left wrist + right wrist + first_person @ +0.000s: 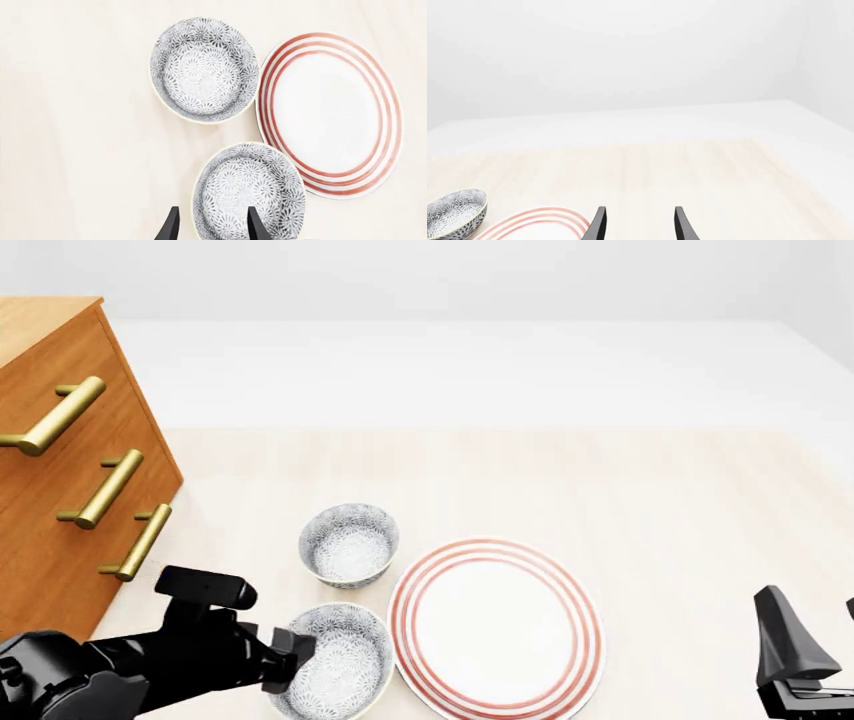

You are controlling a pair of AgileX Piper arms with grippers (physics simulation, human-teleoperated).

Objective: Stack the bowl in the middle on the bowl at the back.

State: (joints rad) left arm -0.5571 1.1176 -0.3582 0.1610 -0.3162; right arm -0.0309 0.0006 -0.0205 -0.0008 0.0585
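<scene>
The largest thing near the arms is the wooden drawer cabinet (67,470) with brass handles, standing at the left edge of the pale wooden table (641,500). Next in size is the red-ringed plate (497,625), lying flat just to the right of both bowls. The bowl in the middle (336,672) sits near the front edge, and the bowl at the back (350,543) stands directly behind it, a little apart, with bare table between them.

The relation that matters: the left gripper (212,227) hangs over the left part of the nearer bowl. In its wrist view the two dark fingers are parted, with one finger (257,225) above the bowl's inside and the other outside its rim, so the rim lies between them. They hold nothing yet. Whether the tips are already down at rim height, I cannot tell. The left arm is clearly the nearer one. The right gripper (639,225) waits well apart at the right side, its fingers also spread and empty.

A bowl is round (so it has no long axis), and I judge that a pinch on the rim wall is what the next move needs, then a lift straight towards the back.

The table beyond the bowls is wide, and the background is plain white.
</scene>
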